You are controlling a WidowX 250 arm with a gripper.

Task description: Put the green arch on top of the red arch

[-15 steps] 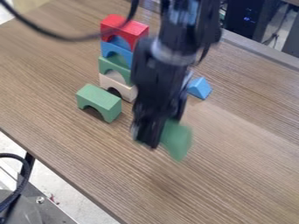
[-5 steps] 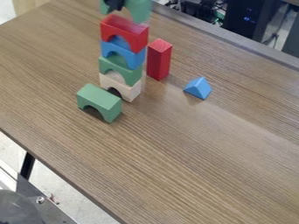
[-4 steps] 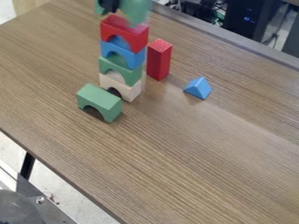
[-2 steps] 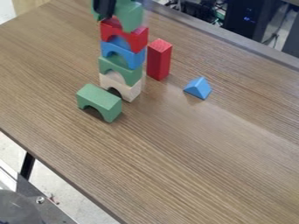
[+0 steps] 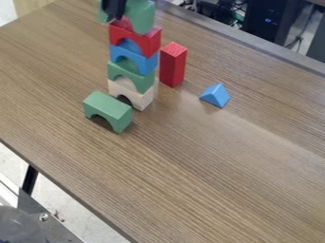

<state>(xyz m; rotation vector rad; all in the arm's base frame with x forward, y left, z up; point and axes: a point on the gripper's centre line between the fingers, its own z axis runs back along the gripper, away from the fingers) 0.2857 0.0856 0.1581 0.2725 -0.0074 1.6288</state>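
Gripper (image 5: 115, 12), pinching the green arch (image 5: 141, 15), stood at the scene's top, left of centre; the green arch extended mostly rightward from it, directly above the red arch (image 5: 150, 43). Their long axes ran roughly parallel; contact was unclear, so seating probably required straight lowering before release.

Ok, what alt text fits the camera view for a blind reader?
Black robot gripper at a green arch over a tower, top to bottom: red arch, blue arch, second green arch, cream arch. Beside it on a wooden table: third green arch, upright red block, blue wedge.
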